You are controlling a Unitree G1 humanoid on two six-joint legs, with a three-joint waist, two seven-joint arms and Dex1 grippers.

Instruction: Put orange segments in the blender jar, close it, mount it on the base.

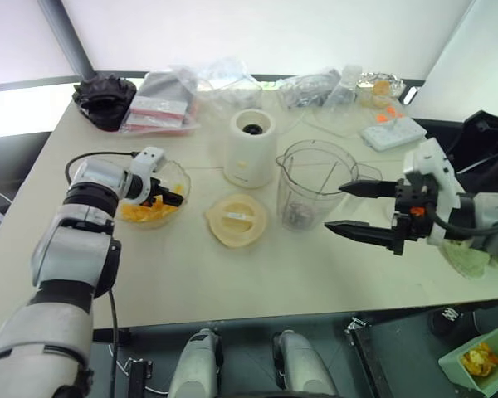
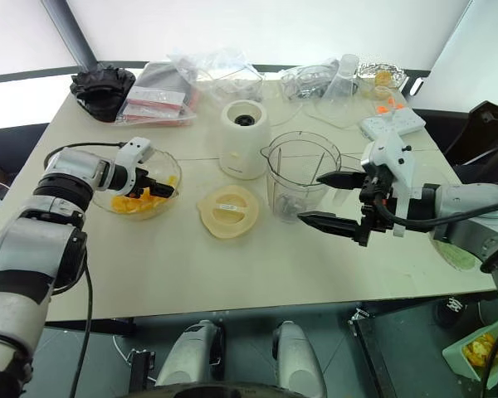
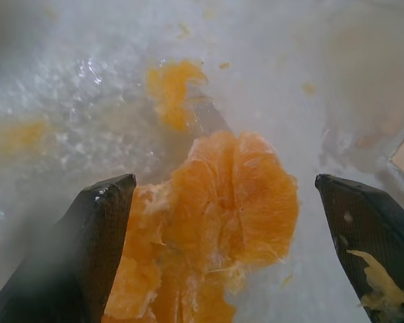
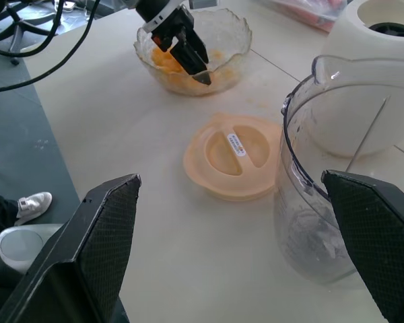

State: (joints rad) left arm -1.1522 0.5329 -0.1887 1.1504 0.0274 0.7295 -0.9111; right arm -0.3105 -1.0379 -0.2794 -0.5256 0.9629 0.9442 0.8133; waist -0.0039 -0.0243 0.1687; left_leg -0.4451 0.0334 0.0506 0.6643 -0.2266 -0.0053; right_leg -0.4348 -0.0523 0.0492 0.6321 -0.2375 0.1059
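- Reaching my left gripper (image 1: 168,196) down into the round clear bowl (image 1: 181,176) near the tabletop's left edge, I have its two black fingers spread apart, one on each side of a clump of orange segments (image 3: 222,222), pinching nothing yet.
- My right gripper (image 1: 357,209) hovers by the right edge of the tabletop, fingers spread wide and empty, with the blender jar (image 1: 314,184) standing just beside its tips.
- That jar stands upright near the middle of the tabletop, lid off. I see its dark blade at the bottom and no fruit that I can make out inside.
- A flat cream lid (image 1: 236,220) lies on the tabletop between the bowl and the jar.
- Behind the lid, toward the far edge, the cream-white base (image 1: 249,149) stands alone, its dark socket bare.
- Judging from this, the task is barely begun: segments must still be lifted into the jar, the lid fitted, and the jar mounted on the base.
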